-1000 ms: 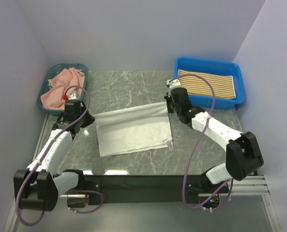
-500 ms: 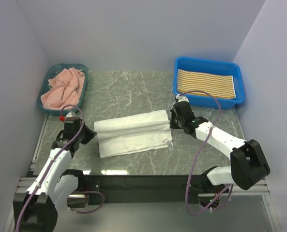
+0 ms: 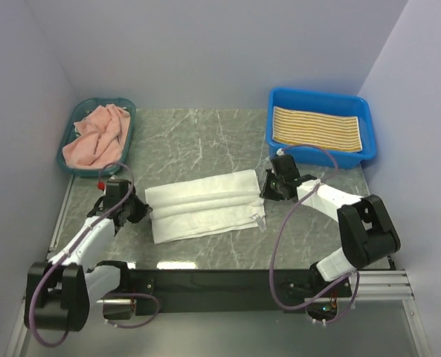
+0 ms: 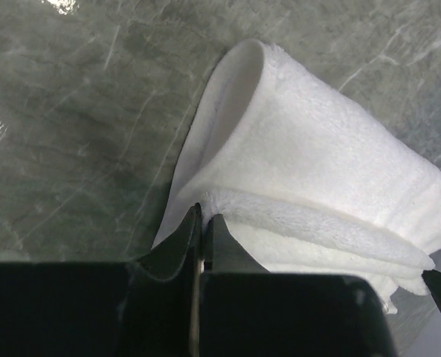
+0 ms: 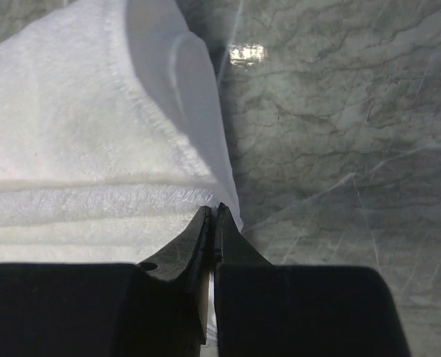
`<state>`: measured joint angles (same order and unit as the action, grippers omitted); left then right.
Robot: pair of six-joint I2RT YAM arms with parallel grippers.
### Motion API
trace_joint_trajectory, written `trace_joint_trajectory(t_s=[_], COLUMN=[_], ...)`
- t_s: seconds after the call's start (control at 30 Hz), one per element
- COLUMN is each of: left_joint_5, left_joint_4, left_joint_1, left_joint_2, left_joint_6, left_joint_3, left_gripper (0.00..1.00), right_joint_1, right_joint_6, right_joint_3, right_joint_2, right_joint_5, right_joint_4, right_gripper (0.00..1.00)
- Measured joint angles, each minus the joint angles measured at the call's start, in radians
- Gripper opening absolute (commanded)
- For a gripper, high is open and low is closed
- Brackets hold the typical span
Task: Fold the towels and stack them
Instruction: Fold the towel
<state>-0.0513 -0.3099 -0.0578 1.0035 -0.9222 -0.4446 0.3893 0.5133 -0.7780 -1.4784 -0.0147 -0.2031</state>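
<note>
Grey marble table (image 3: 205, 141) holds the white towel (image 3: 205, 208) half folded, left gripper (image 4: 203, 223) and right gripper (image 5: 214, 216) pinched shut on its ends; pink towel (image 3: 94, 137) waits crumpled in its basket (image 3: 65, 158), striped towel (image 3: 317, 128) folded in the bin (image 3: 320, 158).

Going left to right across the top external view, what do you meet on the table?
In order: teal basket with pink towel → left gripper → white towel → right gripper → blue bin holding yellow-striped towel.
</note>
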Motion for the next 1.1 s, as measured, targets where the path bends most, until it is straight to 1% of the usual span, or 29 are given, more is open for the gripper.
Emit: trace_joint_trajectory(t_s=[0.13, 0.17, 0.37, 0.5, 0.63, 0.73, 0.87, 0.97, 1.1], left_joint_5=[-0.004, -0.004, 0.005, 0.019, 0.029, 0.04, 0.042, 0.04, 0.04], left_joint_4=[0.059, 0.07, 0.091, 0.087, 0.075, 0.064, 0.045, 0.04, 0.029], left_joint_1=[0.001, 0.002, 0.01, 0.014, 0.014, 0.014, 0.014, 0.014, 0.014], left_joint_2=[0.126, 0.177, 0.415, 0.474, 0.477, 0.443, 0.351, 0.257, 0.142], left_joint_6=[0.0, 0.001, 0.029, 0.063, 0.09, 0.095, 0.093, 0.089, 0.079], left_joint_3=[-0.014, -0.034, -0.233, -0.342, -0.421, -0.426, -0.385, -0.328, -0.261], left_gripper=[0.01, 0.01, 0.01, 0.01, 0.01, 0.01, 0.01, 0.01, 0.01], right_joint_1=[-0.036, -0.041, -0.056, -0.058, -0.058, -0.058, -0.058, -0.057, -0.053], right_joint_6=[0.011, 0.012, -0.002, -0.024, -0.05, -0.067, -0.077, -0.078, -0.077], right_joint_3=[-0.024, -0.039, -0.151, -0.217, -0.27, -0.277, -0.248, -0.198, -0.162], right_joint_2=[-0.071, -0.093, -0.189, -0.218, -0.217, -0.196, -0.123, -0.037, 0.033], right_joint_5=[-0.058, -0.064, -0.048, -0.025, -0.007, -0.004, -0.007, -0.018, -0.027], right_joint_4=[0.017, 0.017, 0.016, 0.015, 0.01, 0.015, 0.027, 0.032, 0.034], right_gripper=[0.0, 0.0, 0.0, 0.0, 0.0, 0.0, 0.0, 0.0, 0.0])
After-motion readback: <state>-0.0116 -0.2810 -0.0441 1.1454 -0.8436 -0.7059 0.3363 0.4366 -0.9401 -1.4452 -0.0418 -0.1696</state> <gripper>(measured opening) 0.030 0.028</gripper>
